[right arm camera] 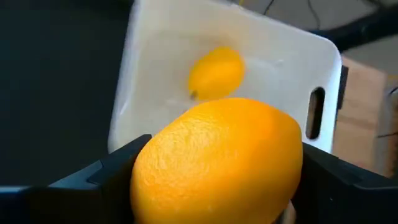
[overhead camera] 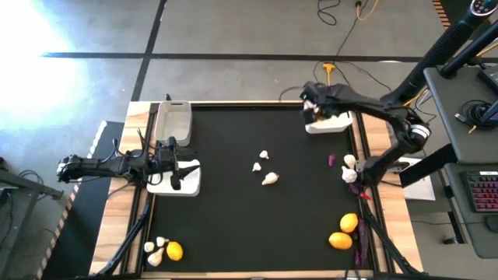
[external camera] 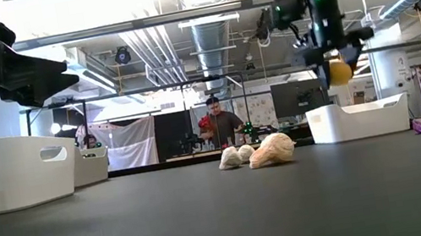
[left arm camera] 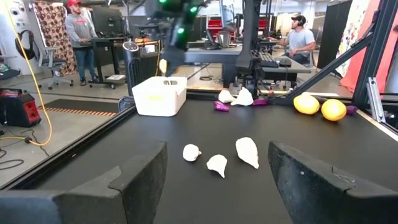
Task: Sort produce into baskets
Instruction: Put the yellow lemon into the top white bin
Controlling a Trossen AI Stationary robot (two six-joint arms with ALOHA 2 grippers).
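Note:
My right gripper (right arm camera: pixel 217 186) is shut on an orange citrus fruit (right arm camera: pixel 217 158). It hangs above the white basket (overhead camera: pixel 338 123) at the table's far right, with a yellow citrus fruit (right arm camera: pixel 216 73) lying inside. In the low view the held fruit (external camera: pixel 341 72) is well above that basket (external camera: pixel 361 118). My left gripper (left arm camera: pixel 217 180) stands open and level over the white basket (overhead camera: pixel 191 187) at the left, with nothing between its fingers. A greyish basket (overhead camera: pixel 173 123) stands behind it. Three garlic bulbs (overhead camera: pixel 264 167) lie mid-table. My right gripper pinches the orange fruit by two opposite sides (right arm camera: pixel 146 171) between its two fingers (right arm camera: pixel 102 177), one on each side. The fingers slant steeply down from above. The fruit is lifted clear, hanging over the basket's open top.
Garlic bulbs (overhead camera: pixel 349 168) and a purple piece (overhead camera: pixel 332 160) lie by the right edge. Two citrus fruits (overhead camera: pixel 344 232) and a purple eggplant piece (overhead camera: pixel 359 250) lie near right, garlic (overhead camera: pixel 156 253) and a yellow fruit (overhead camera: pixel 174 250) near left. People stand beyond the table.

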